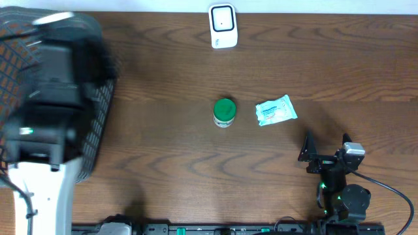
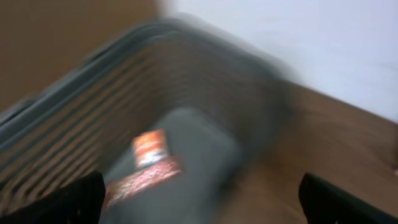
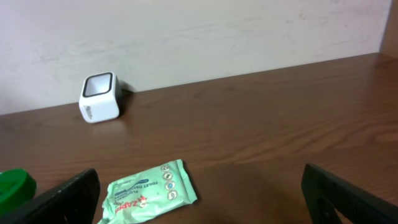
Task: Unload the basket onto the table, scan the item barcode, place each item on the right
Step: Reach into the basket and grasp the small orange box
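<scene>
The white barcode scanner [image 1: 222,26] stands at the table's far edge, also in the right wrist view as scanner [image 3: 99,98]. A green-lidded jar [image 1: 224,112] and a mint-green wipes packet [image 1: 275,111] lie mid-table. My right gripper [image 1: 325,147] is open near the front right, with nothing between its fingers. In its own view the packet [image 3: 149,191] lies just ahead of the right gripper [image 3: 199,182]. My left arm [image 1: 46,98] hangs blurred over the basket [image 1: 98,124]. The left gripper [image 2: 202,194] is open above a red-orange packet [image 2: 146,168] inside the basket.
The dark mesh basket [image 2: 74,118] fills the table's left end. A pale wall [image 3: 199,31] rises behind the scanner. The jar's green lid [image 3: 13,186] shows at the left edge of the right wrist view. Cables [image 1: 392,189] trail from the right arm's base.
</scene>
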`<state>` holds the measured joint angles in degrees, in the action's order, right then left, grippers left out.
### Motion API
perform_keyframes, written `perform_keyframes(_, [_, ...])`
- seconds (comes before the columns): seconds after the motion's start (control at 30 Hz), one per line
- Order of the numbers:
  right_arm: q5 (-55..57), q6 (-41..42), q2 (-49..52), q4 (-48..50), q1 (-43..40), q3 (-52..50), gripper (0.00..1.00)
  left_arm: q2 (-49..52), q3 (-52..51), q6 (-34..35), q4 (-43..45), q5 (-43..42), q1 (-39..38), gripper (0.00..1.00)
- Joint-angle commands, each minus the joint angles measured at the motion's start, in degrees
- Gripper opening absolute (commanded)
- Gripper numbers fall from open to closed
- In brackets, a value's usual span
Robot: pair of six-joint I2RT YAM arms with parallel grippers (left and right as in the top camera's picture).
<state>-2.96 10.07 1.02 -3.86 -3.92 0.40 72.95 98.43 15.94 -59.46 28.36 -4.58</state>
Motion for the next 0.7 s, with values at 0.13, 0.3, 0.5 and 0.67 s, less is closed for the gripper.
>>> perform_keyframes(0.13, [0.1, 0.6, -0.3, -0.2, 0.3, -0.1, 0.99, 2.3, -5.6, 16.1, -3.0, -13.9, 29.0, 0.99])
perform_keyframes(0.3, [0.1, 0.6, -0.3, -0.2, 0.3, -0.1, 0.99, 7.1, -9.6, 16.1, -2.6, -14.3, 35.7, 0.99])
perform_keyframes(0.5, [0.1, 0.6, -0.3, -0.2, 0.3, -0.1, 0.99, 15.3, -11.5, 16.1, 1.2, -14.2, 36.2, 0.99])
perform_keyframes(0.67, [0.1, 0.6, -0.3, -0.2, 0.3, -0.1, 0.99, 21.0, -12.1, 15.9, 6.7, -13.6, 36.2, 0.99])
